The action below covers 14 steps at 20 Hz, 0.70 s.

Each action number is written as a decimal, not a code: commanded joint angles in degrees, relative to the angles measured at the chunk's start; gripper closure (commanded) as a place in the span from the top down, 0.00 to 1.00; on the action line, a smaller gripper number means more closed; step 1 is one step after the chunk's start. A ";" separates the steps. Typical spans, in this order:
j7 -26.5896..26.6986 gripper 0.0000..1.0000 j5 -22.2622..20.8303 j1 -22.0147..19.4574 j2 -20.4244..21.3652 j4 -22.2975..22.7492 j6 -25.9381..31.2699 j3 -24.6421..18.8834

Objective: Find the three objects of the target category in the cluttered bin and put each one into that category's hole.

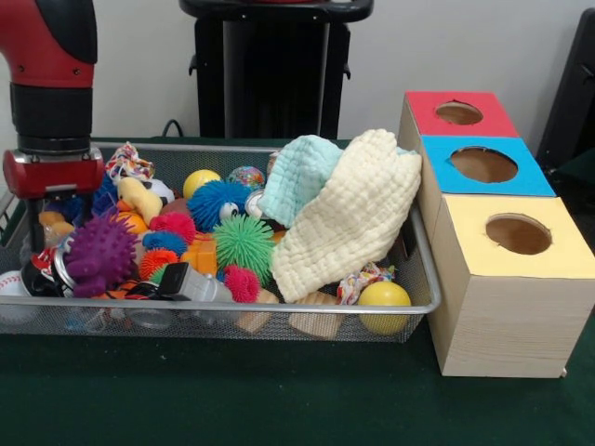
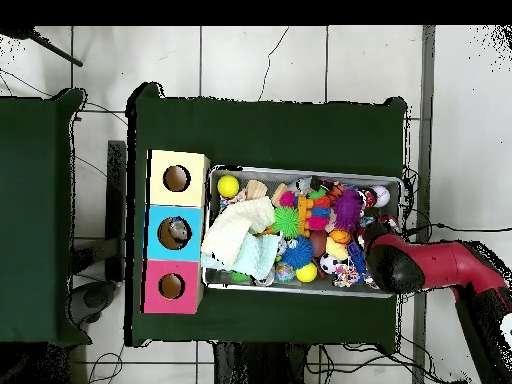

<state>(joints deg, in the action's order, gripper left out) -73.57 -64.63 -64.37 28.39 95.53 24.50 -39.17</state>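
Observation:
My gripper (image 1: 48, 226) reaches down into the left end of the wire mesh bin (image 1: 420, 243), just behind a purple spiky ball (image 1: 98, 253). Toys hide its tips. Spiky balls in green (image 1: 244, 242), blue (image 1: 216, 203) and pink (image 1: 242, 283) lie mid-bin. A yellow cloth (image 1: 349, 218) and a pale teal cloth (image 1: 299, 175) cover the right part. The wooden box (image 1: 507, 316) beside the bin has a red hole (image 1: 458, 112), a blue hole (image 1: 483, 164) and a yellow hole (image 1: 518, 233). From overhead the arm (image 2: 405, 265) covers the bin's (image 2: 305, 168) right end.
Smooth yellow balls (image 1: 384, 295) (image 1: 200, 181), wooden blocks (image 1: 316, 322), knotted rope toys (image 1: 128, 163) and a baseball (image 1: 11, 283) also fill the bin. Something grey shows inside the blue hole (image 2: 178, 232) from overhead. Green cloth (image 1: 279, 400) covers the table.

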 commanded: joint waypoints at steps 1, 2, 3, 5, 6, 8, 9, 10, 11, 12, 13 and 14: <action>25.12 1.00 -3.98 0.87 -4.47 0.42 3.05 -3.21; 25.40 1.00 -3.68 0.76 -4.39 0.41 3.26 -3.28; 25.49 1.00 -3.49 0.86 -4.39 0.32 3.38 -3.32; 26.00 1.00 -3.14 0.78 -4.40 0.15 3.48 -3.34; 26.36 1.00 -3.00 0.39 -4.31 0.35 3.36 -3.31; 27.10 1.00 -2.09 0.03 -3.78 0.67 3.95 -3.38; 27.36 1.00 -1.35 -0.10 -3.24 0.98 4.48 -3.51; 27.88 1.00 -0.48 -0.53 -2.75 1.48 5.04 -3.78; 28.27 1.00 0.41 -0.82 -2.24 1.88 5.65 -4.07; 28.76 1.00 1.21 -1.32 -1.60 2.43 6.12 -4.37; 29.09 1.00 1.80 -1.56 -1.10 2.80 6.48 -4.63; 29.41 1.00 2.41 -2.04 -0.43 3.38 6.72 -4.93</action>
<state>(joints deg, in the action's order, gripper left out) -62.91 -64.07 -65.17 27.01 96.02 24.53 -41.11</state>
